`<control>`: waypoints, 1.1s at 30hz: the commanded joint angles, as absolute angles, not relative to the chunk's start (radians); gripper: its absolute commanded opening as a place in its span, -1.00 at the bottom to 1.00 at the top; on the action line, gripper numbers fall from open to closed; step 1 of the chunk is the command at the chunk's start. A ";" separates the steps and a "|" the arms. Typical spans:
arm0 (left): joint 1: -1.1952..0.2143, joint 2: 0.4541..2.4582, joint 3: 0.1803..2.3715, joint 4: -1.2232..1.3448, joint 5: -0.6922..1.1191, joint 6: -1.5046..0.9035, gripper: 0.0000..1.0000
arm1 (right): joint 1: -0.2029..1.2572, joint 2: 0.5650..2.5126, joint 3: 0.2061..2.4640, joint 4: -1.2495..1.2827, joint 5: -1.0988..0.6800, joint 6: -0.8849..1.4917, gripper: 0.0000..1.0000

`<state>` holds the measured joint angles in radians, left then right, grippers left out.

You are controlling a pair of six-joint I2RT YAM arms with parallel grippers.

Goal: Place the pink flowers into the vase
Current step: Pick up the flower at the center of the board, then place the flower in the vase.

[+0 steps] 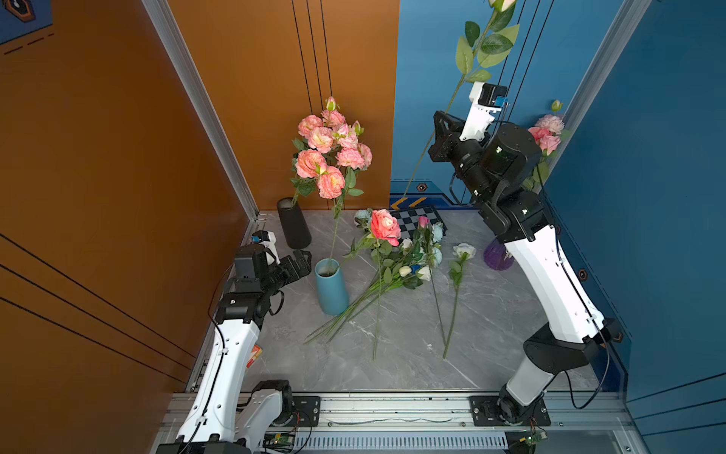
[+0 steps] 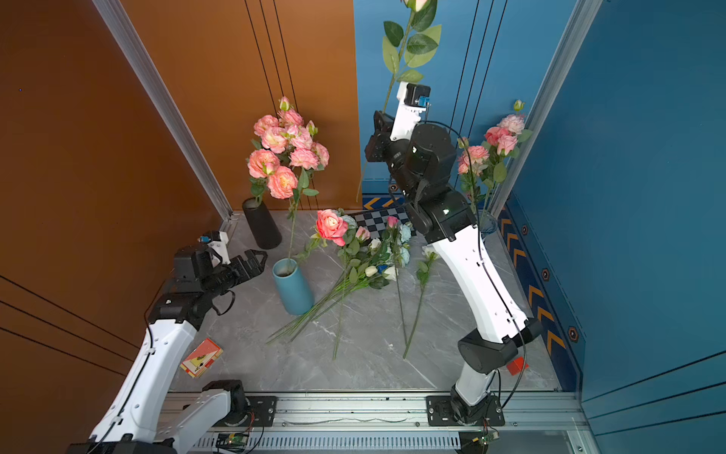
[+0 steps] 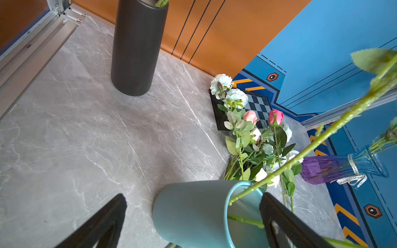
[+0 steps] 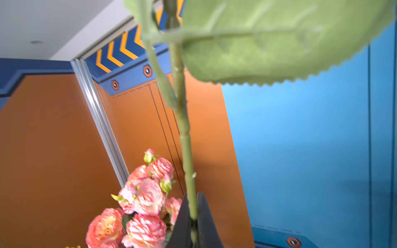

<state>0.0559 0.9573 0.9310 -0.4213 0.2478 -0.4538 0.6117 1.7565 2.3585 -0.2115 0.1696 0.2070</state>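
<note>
Rose (image 1: 495,44) held high in the right gripper (image 4: 193,199), presumably bound for a vase.
Right jaws are pinched on the bare green stem (image 4: 184,133) below the leaves; the bloom runs off the frame edge. The left gripper (image 1: 299,262) stands wide and empty just beside the teal vase (image 1: 332,291), which holds two pink flowers. Other pink flowers (image 1: 332,153) fill the black vase (image 1: 294,228), lie loose on the table (image 1: 412,365) and stand in the purple vase (image 1: 498,257). Such a stem likely handles light, springy and top-heavy; the leafless lower stem seems the safest hold, since petals crush. Print on the purple vase's ribbon (image 3: 352,178) is too small to read.
</note>
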 commanded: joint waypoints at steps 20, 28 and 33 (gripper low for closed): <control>0.154 0.979 0.911 -0.368 0.289 -0.543 0.97 | 0.961 1.878 2.204 -0.027 -0.011 0.149 -1.00; 0.145 0.969 0.893 -0.368 0.294 -0.531 0.97 | 0.980 1.914 2.057 0.102 -0.042 0.150 -1.00; 0.140 0.976 0.893 -0.368 0.292 -0.524 0.97 | 0.983 1.915 1.947 0.204 -0.040 0.150 -1.00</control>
